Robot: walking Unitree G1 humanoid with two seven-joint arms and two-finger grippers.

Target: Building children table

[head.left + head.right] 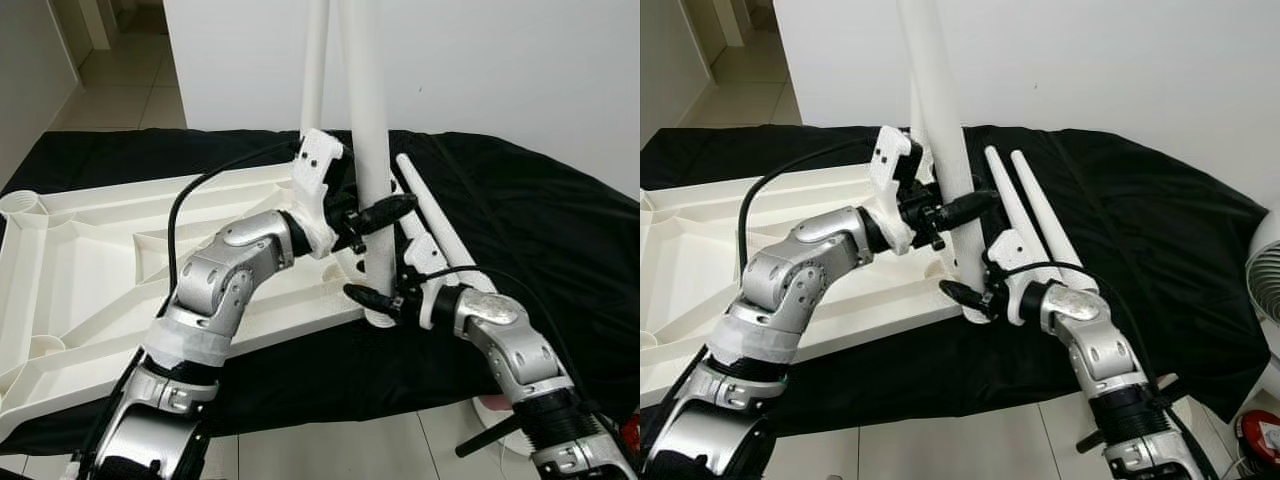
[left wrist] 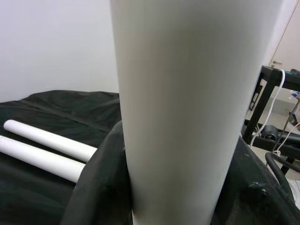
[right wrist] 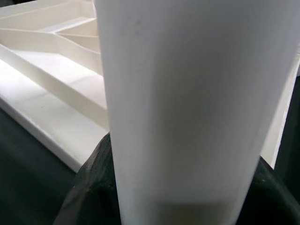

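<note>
The white table top (image 1: pixel 90 270) lies upside down on a black cloth (image 1: pixel 540 230). A white table leg (image 1: pixel 372 150) stands upright at the top's near right corner. My left gripper (image 1: pixel 385 212) is shut around this leg at mid height. My right gripper (image 1: pixel 375 297) is shut around the same leg close to its base. The leg looms close up in the left wrist view (image 2: pixel 187 117) and the right wrist view (image 3: pixel 187 117). A second leg (image 1: pixel 314 70) stands upright behind it. Two more legs (image 1: pixel 1015 205) lie side by side on the cloth to the right.
A white wall (image 1: pixel 500 70) rises right behind the cloth. A white fan (image 1: pixel 1265 280) and a red object (image 1: pixel 1260 440) stand on the tiled floor at the right. A black metal rack (image 2: pixel 272 93) stands further off.
</note>
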